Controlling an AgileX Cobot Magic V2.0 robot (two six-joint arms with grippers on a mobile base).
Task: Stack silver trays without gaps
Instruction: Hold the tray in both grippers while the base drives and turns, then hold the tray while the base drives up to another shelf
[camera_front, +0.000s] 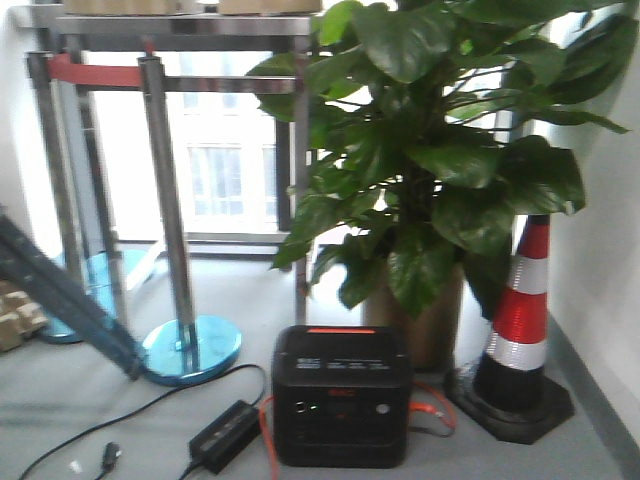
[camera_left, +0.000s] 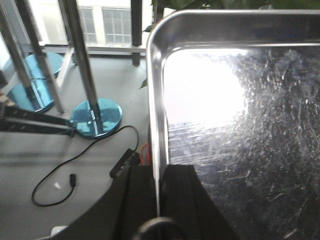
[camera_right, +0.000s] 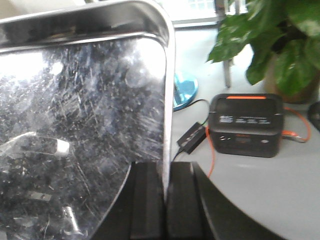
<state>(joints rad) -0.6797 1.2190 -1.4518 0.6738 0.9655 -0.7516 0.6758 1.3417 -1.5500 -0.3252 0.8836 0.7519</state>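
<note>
Left wrist view shows the left gripper (camera_left: 159, 172) clamped on the left rim of a silver tray (camera_left: 240, 125), one finger on either side of the rolled edge. In the right wrist view, the right gripper (camera_right: 164, 170) pinches the tray's right rim. The tray's scratched bottom carries only glare, and it hangs above the grey floor (camera_left: 75, 165). In the front view, a brown pot (camera_front: 432, 325) holds a leafy plant (camera_front: 430, 150).

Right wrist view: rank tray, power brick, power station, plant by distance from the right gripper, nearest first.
1. silver tray: rim pinched in the right gripper.
2. power brick: on the floor, just right.
3. power station: further right.
4. potted plant: top right, behind the station.
</note>
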